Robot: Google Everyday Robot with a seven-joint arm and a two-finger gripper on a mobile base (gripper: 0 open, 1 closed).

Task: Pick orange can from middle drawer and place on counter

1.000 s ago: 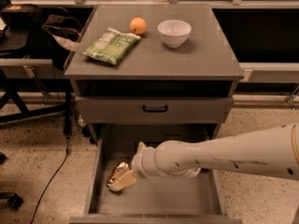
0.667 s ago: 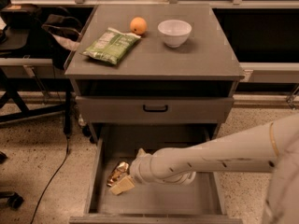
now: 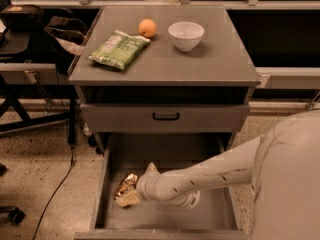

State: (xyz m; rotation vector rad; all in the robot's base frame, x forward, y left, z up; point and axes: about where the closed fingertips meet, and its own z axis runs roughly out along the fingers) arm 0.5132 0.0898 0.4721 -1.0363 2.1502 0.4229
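The orange can (image 3: pixel 125 185), shiny and golden, lies at the left side of the open middle drawer (image 3: pixel 165 218), near its left wall. My gripper (image 3: pixel 129 196) is down inside the drawer, right at the can and touching it from the right. The pale arm reaches in from the lower right and hides much of the drawer's right half. The counter (image 3: pixel 210 64) is the flat grey cabinet top above.
On the counter sit a green snack bag (image 3: pixel 119 49), a round orange fruit (image 3: pixel 147 27) and a white bowl (image 3: pixel 186 35). A shut drawer front with a black handle (image 3: pixel 166 116) is above the open drawer. A black chair (image 3: pixel 30 39) and a floor cable (image 3: pixel 55 194) are at the left.
The arm has swung closer to the camera and now fills the lower right. The gripper has stayed at the can, which has barely shifted.
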